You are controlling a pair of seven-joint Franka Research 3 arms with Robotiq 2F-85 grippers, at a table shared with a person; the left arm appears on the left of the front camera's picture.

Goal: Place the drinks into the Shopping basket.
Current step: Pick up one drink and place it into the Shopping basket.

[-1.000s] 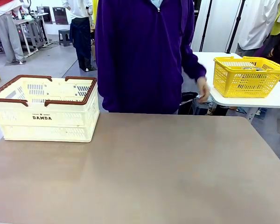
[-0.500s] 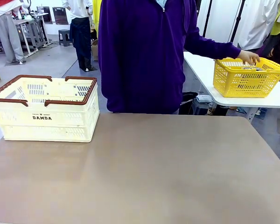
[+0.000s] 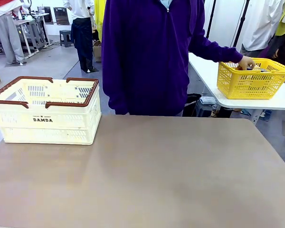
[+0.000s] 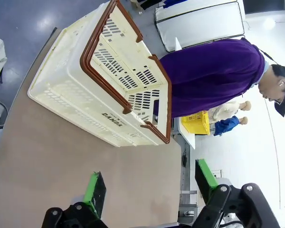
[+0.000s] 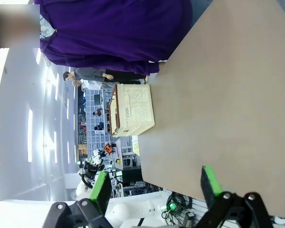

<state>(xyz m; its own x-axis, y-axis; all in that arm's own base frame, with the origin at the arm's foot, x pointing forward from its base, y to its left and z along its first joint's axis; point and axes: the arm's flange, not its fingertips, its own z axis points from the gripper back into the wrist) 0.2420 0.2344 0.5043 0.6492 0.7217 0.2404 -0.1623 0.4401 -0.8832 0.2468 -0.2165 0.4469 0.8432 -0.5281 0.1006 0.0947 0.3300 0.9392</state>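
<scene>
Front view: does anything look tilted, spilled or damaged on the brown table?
Nothing stands out. The Shopping basket stands upright and whole at the far left of the table; the person's hand reaches into the yellow basket on the white side table.

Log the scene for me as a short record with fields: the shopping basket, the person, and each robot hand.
shopping basket: large cream slotted plastic crate with brown rim, on the brown table, far left
person: in a purple top, standing at the far edge
person's hand: reaching into the yellow mesh basket on the white side table
left robot hand: open, holding nothing, facing the crate
right robot hand: open, holding nothing
</scene>
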